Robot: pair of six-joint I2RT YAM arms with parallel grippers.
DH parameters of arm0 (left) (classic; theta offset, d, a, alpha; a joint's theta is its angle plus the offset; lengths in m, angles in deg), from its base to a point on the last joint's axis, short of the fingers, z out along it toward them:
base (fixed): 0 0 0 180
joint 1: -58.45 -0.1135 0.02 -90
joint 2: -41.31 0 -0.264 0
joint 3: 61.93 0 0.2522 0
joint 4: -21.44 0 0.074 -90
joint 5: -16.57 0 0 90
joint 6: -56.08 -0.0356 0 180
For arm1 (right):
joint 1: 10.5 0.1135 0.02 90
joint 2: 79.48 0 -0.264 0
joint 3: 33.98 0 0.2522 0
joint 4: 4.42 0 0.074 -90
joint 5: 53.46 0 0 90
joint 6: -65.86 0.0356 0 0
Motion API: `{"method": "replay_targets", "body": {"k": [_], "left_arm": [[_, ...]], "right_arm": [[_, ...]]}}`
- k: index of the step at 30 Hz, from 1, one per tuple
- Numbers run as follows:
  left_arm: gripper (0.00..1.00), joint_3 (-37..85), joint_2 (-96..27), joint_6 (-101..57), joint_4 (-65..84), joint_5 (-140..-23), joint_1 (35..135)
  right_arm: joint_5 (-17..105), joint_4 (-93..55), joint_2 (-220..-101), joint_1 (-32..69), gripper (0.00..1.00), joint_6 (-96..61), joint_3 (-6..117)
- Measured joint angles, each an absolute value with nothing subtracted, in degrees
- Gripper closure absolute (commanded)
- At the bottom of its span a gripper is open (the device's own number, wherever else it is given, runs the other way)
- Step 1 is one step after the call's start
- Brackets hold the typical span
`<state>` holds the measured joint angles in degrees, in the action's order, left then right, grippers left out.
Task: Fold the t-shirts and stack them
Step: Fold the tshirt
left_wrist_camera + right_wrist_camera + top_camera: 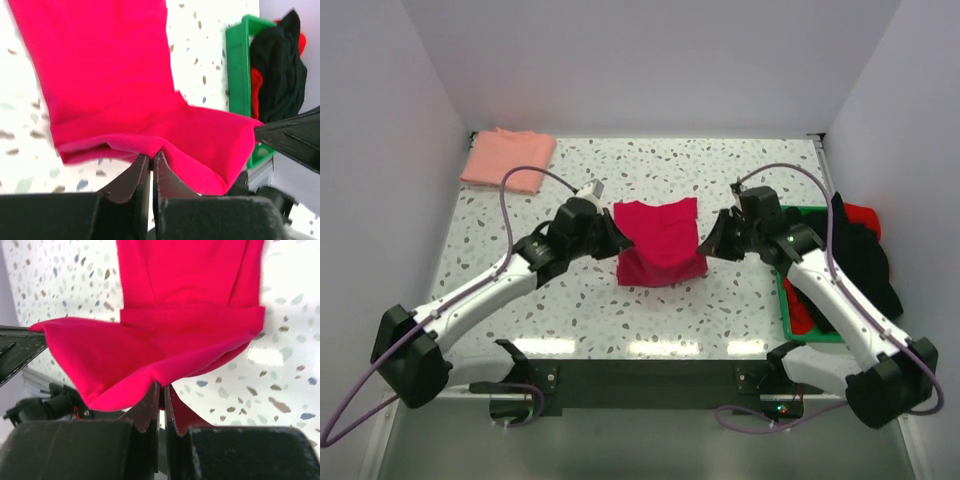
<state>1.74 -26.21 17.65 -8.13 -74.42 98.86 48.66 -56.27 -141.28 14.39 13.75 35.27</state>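
Left end effector (616, 238) and right end effector (714, 243) hold the crimson t-shirt (660, 245).

This looks like a robot lab: plain white walls (650, 60) box in a speckled desk (570, 310) with two robot arms (485, 288) bolted on.

Cropped and covered
Crimson t-shirt (100, 75) runs past both wrist views' top edge; right arm (840, 292) hides part of the green tray (812, 339).
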Motion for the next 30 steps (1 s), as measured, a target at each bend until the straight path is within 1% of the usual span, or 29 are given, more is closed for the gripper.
{"method": "replay_targets", "body": {"k": [6,11,13,14,15,17,19,21,22,23,25,30], "left_arm": [[1.0,15.11,-41.38,14.48,-6.91,-79.62,89.92],[1.0,26.06,-54.02,13.37,-4.96,-83.78,82.68],[1.0,30.48,-59.74,13.19,-4.06,-85.61,80.17],[0.97,32.6,-62.69,13.08,-3.39,-86.42,79.07],[0.82,34.46,-65.71,12.95,-2.67,-87.3,77.98],[0.57,37.41,-71.15,12.69,-1.16,-89.15,76.04],[0.42,38.54,-75.68,12.82,1.42,-91.62,74.2],[0.38,38.94,-78.74,12.89,2.75,-93.61,72.69],[0.36,39.07,-79.89,12.74,3.21,-94.62,71.95],[0.36,39.11,-80.66,12.49,3.39,-95.23,71.29],[0.36,38.89,-80.83,12.04,3.65,-95.64,70.16],[0.4,34.68,-77.99,11.99,7.15,-95.71,69.22]], "right_arm": [[47.64,-53.73,-159.95,10.67,1.0,11.98,49.8],[49.8,-51.11,-176.4,6.04,1.0,11.45,62.52],[51.31,-49.76,-183.9,4.18,0.94,11.41,68.29],[52.16,-49.38,-187.6,3.42,0.83,11.39,71.0],[53.17,-49.01,-192.62,2.76,0.67,11.1,74.79],[53.89,-49.12,-198.06,1.69,0.57,10.71,79.22],[54.15,-48.99,-203.73,0.99,0.45,10.21,84.18],[54.0,-49.01,-206.02,0.64,0.39,9.66,85.78],[53.84,-49.45,-206.35,0.4,0.34,9.38,85.78],[53.65,-49.73,-206.33,0.29,0.32,9.25,85.58],[52.51,-48.88,-204.99,0.25,0.31,8.81,84.03],[47.9,-48.55,-199.25,1.32,0.32,7.45,77.54]]}}
